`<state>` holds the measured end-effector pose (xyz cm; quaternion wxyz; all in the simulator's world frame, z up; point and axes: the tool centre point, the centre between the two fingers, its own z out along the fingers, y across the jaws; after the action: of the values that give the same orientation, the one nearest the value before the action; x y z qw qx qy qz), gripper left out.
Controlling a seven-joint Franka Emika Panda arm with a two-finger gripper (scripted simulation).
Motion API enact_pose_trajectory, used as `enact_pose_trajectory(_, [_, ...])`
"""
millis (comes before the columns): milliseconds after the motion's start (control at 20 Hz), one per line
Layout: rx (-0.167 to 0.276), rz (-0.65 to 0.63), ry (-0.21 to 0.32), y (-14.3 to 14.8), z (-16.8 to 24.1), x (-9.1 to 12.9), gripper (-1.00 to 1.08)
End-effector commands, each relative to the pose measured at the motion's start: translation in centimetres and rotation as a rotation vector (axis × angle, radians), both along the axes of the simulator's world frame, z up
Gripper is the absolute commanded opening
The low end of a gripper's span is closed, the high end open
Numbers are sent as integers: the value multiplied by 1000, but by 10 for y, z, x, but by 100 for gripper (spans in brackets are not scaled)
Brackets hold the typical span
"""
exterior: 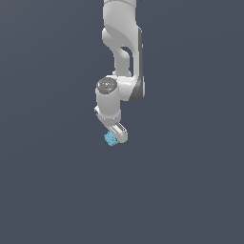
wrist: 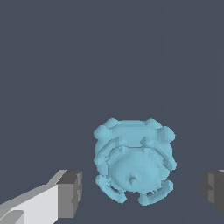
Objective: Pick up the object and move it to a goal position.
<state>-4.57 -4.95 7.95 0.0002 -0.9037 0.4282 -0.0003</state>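
One arm (exterior: 121,52), one gripper (exterior: 116,135) and one object (exterior: 111,139) make up the whole scene; everything else is a flat dark slate-grey ground (exterior: 47,190) with no markings.

In the exterior view the white arm comes down from the top centre of the frame, bends through a joint with a round grey cap a little above the middle, and ends in the gripper just below centre. The object shows as a small cyan speck at the gripper's tip, on the exterior view's left side of the white finger, partly covered by it. Nothing else stands near it or blocks it.

In the wrist view the gripper (wrist: 140,190) is spread wide. Two fingers (wrist: 70,192) are counted: one with a white body and dark grey pad at the lower left of the frame, the other only a dark grey pad cut off at the lower right edge. The object (wrist: 133,159) lies between them, nearer the lower-left pad, with clear dark gaps on both sides, so neither pad touches it.

The object is light blue, roundish and lumpy. Its middle is a smooth dome with a small nub, ringed by raised curved ridges, and blocky knobs stick out around its outline. Whether it rests on the ground or sits slightly above cannot be told.
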Motion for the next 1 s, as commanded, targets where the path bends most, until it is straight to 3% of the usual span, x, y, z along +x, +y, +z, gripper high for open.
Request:
enact_pose_trajectory(0, [0, -1, 1, 0, -11, -1, 100])
enact_pose_trajectory(500, [0, -4, 1, 0, -40, -1, 100])
enact_pose_trajectory(550, [0, -4, 1, 0, -40, -1, -100])
enact_pose_trajectory(950, [0, -4, 1, 0, -40, -1, -100])
